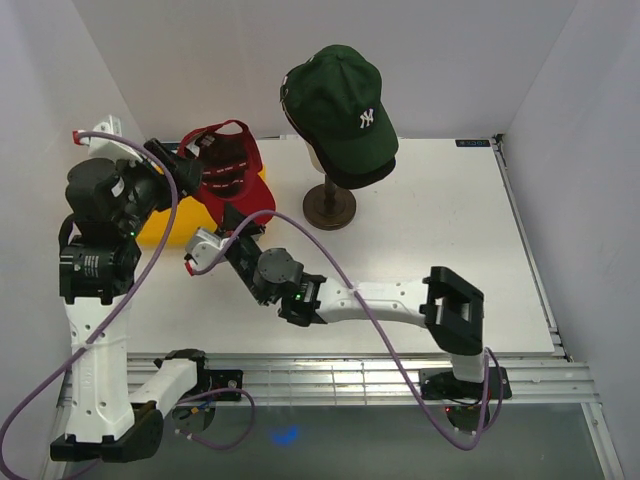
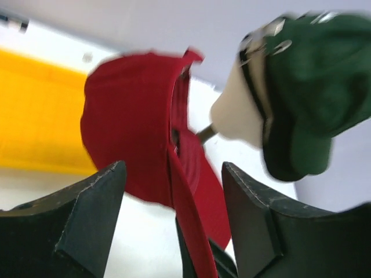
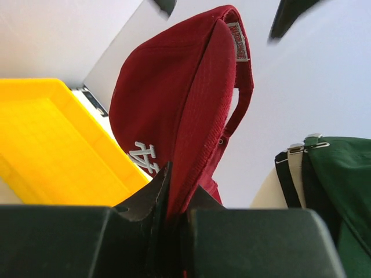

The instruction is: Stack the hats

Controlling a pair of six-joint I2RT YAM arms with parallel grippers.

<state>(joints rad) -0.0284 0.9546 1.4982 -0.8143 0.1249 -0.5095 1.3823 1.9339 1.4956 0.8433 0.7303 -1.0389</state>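
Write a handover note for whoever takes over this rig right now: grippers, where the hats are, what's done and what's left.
Left gripper: open, jaws wide around the red cap, not pinching it.
Right gripper: shut on the red cap, holding it up by the yellow tray.
Done: dark green NY cap sits topmost on the mannequin head, with a black cap edge showing under it.
Left: carry the red cap over and seat it on the green one. No other loose hat is in view.

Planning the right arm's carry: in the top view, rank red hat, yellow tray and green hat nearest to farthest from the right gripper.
1. red hat, clamped in the right gripper.
2. yellow tray, just left.
3. green hat, back right.
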